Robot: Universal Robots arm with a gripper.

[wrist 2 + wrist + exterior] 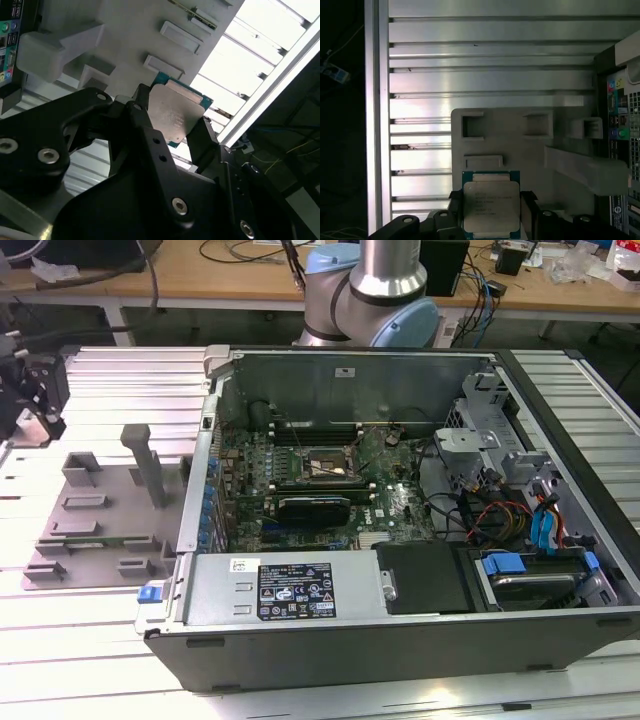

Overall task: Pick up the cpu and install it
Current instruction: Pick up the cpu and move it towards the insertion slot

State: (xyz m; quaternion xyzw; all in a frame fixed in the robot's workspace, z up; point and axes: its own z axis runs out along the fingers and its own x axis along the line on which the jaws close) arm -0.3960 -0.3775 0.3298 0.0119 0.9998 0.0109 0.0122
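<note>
The cpu, a small square chip with a silvery top and a green rim, sits between my two black fingers in both wrist views. My gripper is shut on the cpu, one finger on each of two opposite edges. In the exterior view my gripper hangs at the far left, beside the grey plastic tray. The motherboard's black socket frame lies inside the open computer case, well to the exterior view's right of my gripper.
The tray has raised blocks and a tall post. It rests on a ribbed aluminium table. Cables, drive cages and a power supply crowd the case. The arm's base stands behind the case.
</note>
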